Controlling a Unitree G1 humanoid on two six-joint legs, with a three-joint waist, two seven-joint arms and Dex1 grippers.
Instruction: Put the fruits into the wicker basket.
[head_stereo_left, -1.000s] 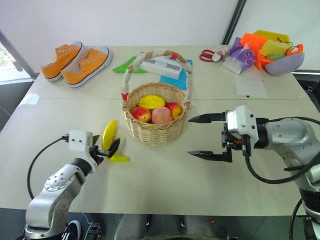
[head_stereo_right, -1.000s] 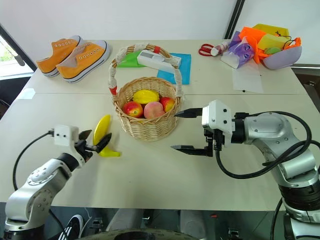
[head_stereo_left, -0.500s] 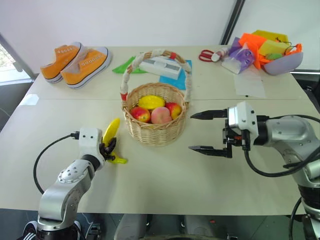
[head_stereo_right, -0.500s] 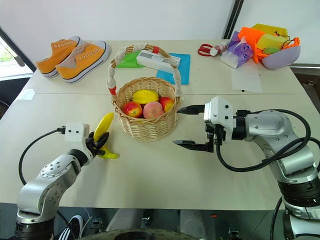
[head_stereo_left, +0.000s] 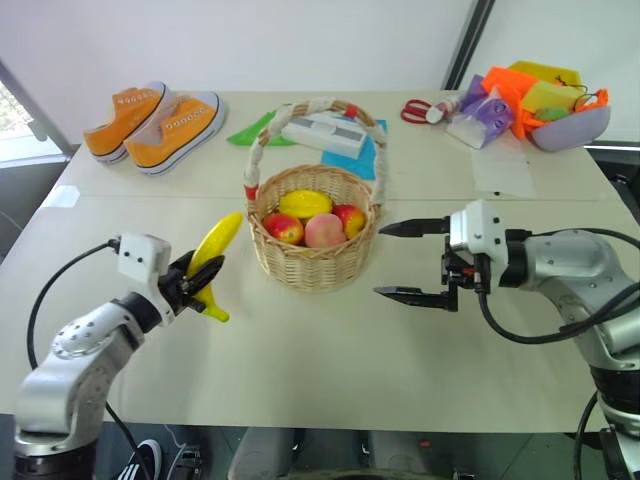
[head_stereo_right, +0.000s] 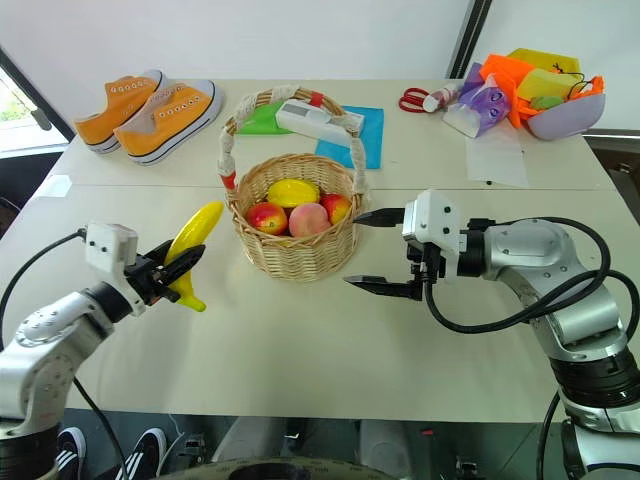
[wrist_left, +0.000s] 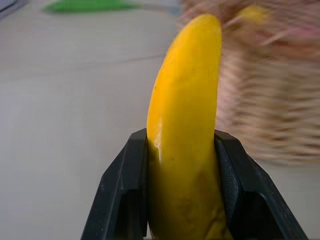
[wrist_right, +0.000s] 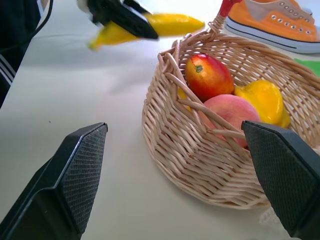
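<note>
The banana (head_stereo_left: 213, 262) is held clamped between the left gripper's (head_stereo_left: 189, 287) fingers, raised clear of the table (head_stereo_left: 320, 370), just left of the wicker basket (head_stereo_left: 312, 245). The right gripper (head_stereo_left: 402, 260), fingers spread wide, is positioned right of the basket. Orange shoes (head_stereo_left: 152, 122) are seen far behind.
</note>
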